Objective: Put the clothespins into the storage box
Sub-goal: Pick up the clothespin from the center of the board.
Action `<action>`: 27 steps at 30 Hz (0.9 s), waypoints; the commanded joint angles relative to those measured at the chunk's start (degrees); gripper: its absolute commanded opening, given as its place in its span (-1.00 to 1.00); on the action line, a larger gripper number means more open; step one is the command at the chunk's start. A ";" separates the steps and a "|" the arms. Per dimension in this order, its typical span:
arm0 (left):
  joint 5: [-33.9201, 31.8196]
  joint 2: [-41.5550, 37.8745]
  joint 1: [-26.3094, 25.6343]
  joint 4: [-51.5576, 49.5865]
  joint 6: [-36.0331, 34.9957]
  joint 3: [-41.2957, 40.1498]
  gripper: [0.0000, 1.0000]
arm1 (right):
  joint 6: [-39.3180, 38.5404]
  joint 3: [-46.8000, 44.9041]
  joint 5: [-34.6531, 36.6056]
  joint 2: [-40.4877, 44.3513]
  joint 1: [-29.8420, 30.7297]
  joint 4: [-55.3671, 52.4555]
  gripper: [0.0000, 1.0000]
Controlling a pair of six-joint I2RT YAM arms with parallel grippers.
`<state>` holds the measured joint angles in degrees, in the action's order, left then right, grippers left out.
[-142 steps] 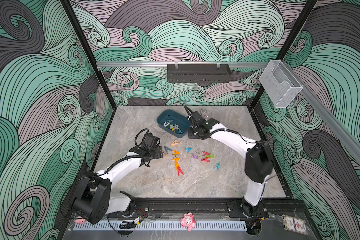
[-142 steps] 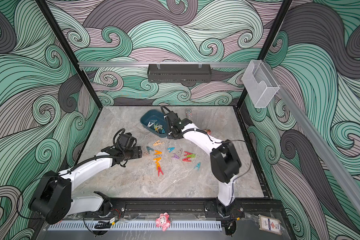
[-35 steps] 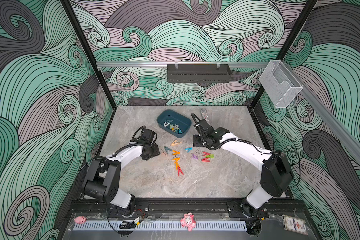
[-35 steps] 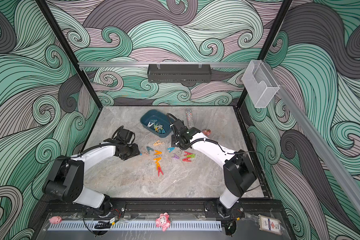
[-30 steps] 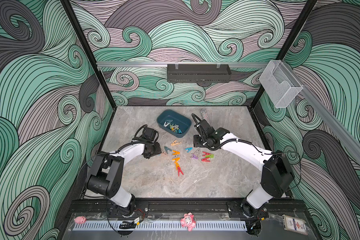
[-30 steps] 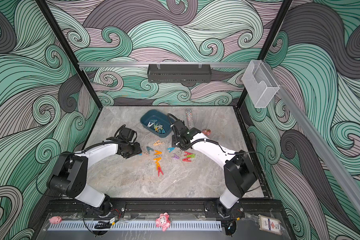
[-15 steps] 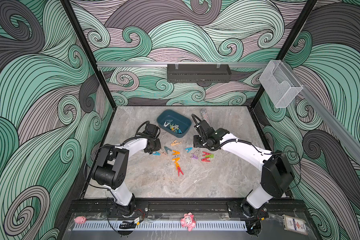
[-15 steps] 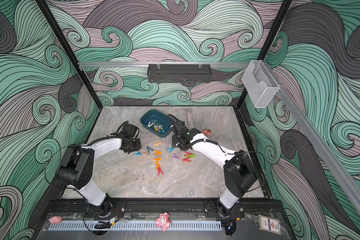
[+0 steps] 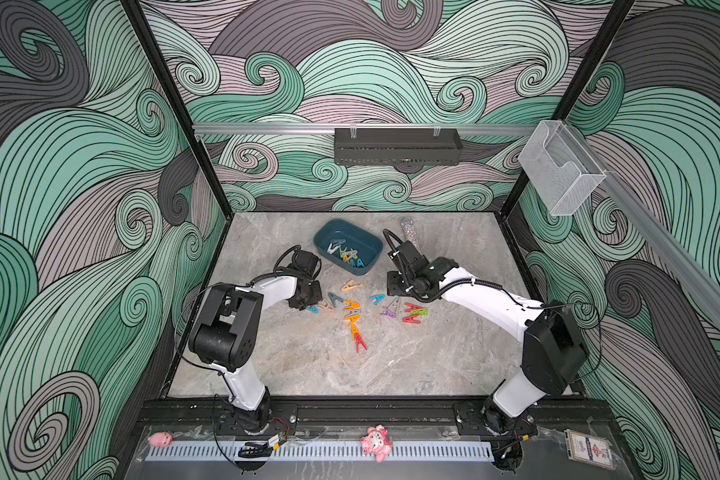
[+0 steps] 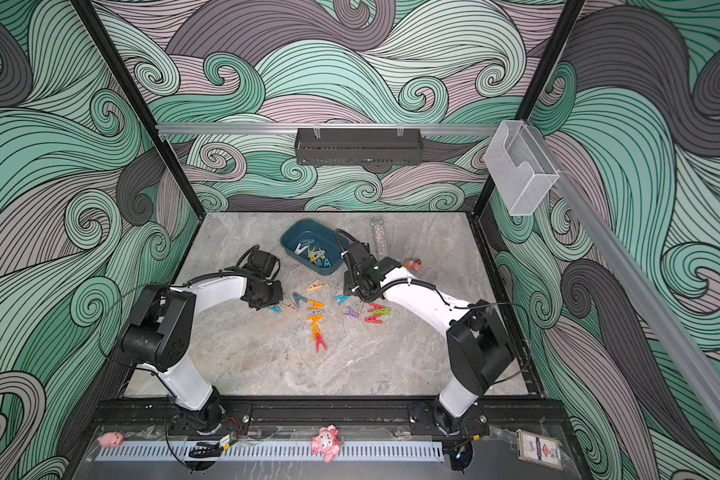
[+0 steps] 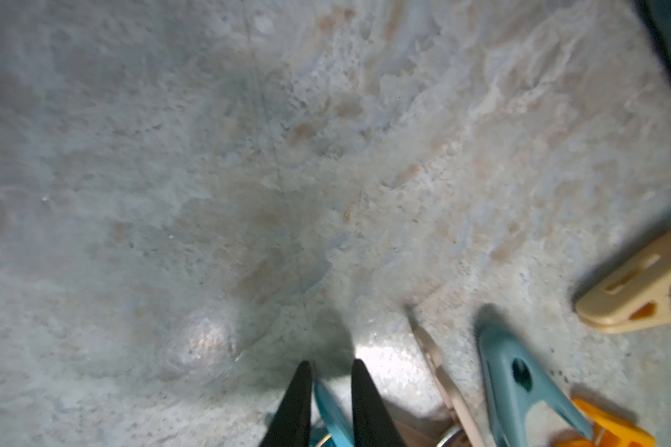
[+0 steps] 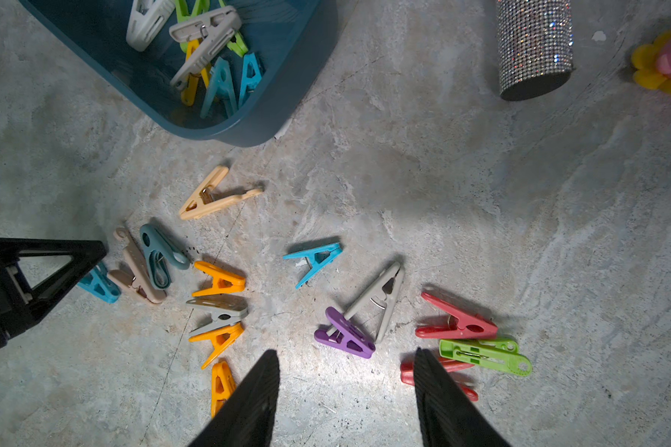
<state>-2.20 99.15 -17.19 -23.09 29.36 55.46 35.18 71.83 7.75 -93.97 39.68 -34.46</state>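
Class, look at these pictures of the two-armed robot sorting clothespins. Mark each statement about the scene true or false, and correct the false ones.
1. The storage box holds several clothespins. True.
2. The right gripper is clamped on a purple clothespin. False: it is open and holds nothing, and the purple clothespin lies on the table.
3. The left gripper has a blue clothespin between its fingers. True.
4. The glittery cylinder lies inside the storage box. False: it lies on the table, outside the box.
5. An orange clothespin lies on the table. True.
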 commanded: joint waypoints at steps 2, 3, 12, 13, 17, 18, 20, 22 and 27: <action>0.59 1.77 -0.33 -1.22 -0.39 0.16 -0.69 | 1.12 -0.28 1.48 1.03 0.31 -0.12 0.15; 0.56 1.52 -0.32 -1.32 -0.38 0.25 -0.71 | 1.20 -0.37 1.42 0.98 0.31 -0.10 0.15; 1.23 -1.52 -0.38 -2.23 -0.49 0.41 -0.97 | 1.30 -0.03 1.27 0.44 0.42 0.08 0.16; 1.32 -1.82 -0.35 -2.22 -0.54 0.29 -1.00 | 1.30 -0.10 1.30 0.40 0.40 0.04 0.16; 1.15 -3.24 -0.30 -3.28 -0.59 0.85 -1.00 | 1.30 -0.36 1.30 0.37 0.41 0.03 0.16; 0.99 -3.66 -0.25 -3.74 -0.68 1.32 -1.00 | 1.30 -0.36 1.30 0.36 0.44 0.02 0.16; 0.27 -4.91 -0.05 -5.04 -0.97 2.68 -1.00 | 1.23 -0.46 1.36 0.41 0.44 -0.03 0.16; -0.23 -5.62 0.20 -6.04 -1.39 4.54 -1.00 | 1.21 -0.55 1.63 0.66 0.46 0.05 0.16; 0.37 -2.06 0.41 -7.28 -3.31 12.94 -1.00 | 0.94 -0.98 2.10 0.70 0.36 -0.15 0.16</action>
<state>-1.67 95.68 -17.02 -28.47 27.83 63.40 35.18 71.68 8.12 -93.97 39.81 -34.44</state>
